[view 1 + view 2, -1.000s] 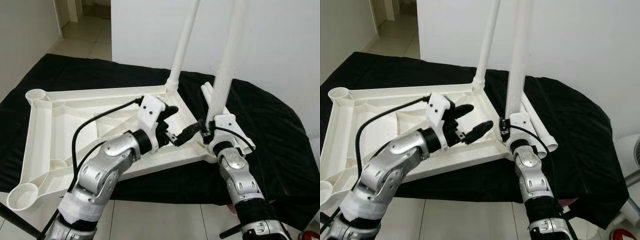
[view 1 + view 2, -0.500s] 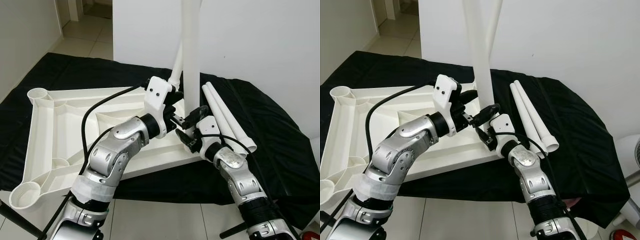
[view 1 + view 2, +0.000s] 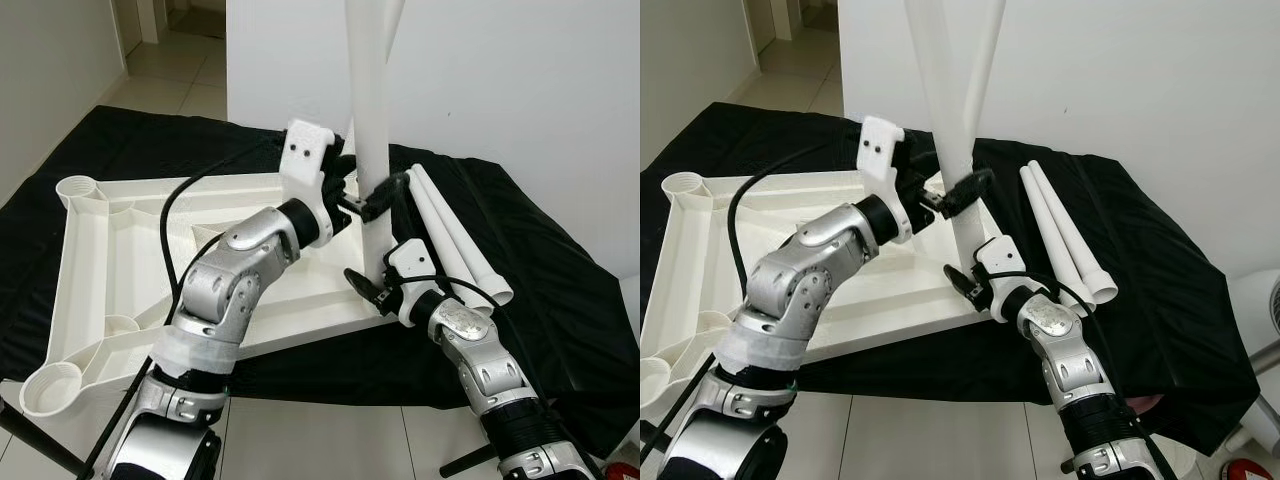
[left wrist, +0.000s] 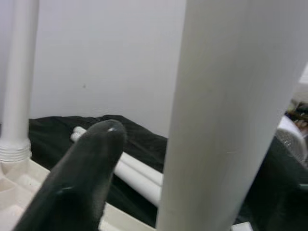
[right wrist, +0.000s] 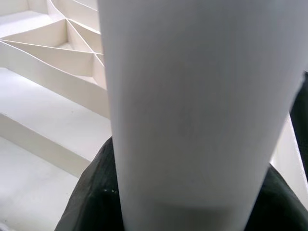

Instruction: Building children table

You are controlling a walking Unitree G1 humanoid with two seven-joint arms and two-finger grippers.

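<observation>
In the left eye view, a white plastic children's tabletop (image 3: 110,250) lies upside down on a black cloth (image 3: 560,300) spread over a table, its ribbed underside up, with round leg sockets at its 9 and 7 o'clock corners. A white plastic tube leg (image 3: 368,110) stands upright over the tabletop's near-right corner, at about 4 o'clock on the panel. The left gripper (image 3: 362,195) reaches in from 9 o'clock with its black fingers on either side of this leg partway up, open around it. The right gripper (image 3: 372,285) clasps the same leg lower down, near its base, its fingers wrapped around the tube. Another white leg (image 3: 347,160) already stands in the far-right corner socket at 1 o'clock, partly hidden behind the held one. Two spare white tube legs (image 3: 455,240) lie side by side on the cloth at 3 o'clock of the tabletop, touching each other.

The right eye view shows the same layout: the held leg rises past the top edge, with a white wall (image 3: 1140,80) behind it.

In the left wrist view, one black fingertip (image 4: 96,149) sits just beside the broad white leg, the fitted leg and the two spare ones lying beyond.

In the right wrist view, the white leg stands close against the camera, with black fingers (image 5: 91,192) at both sides of it and the ribbed tabletop behind.
</observation>
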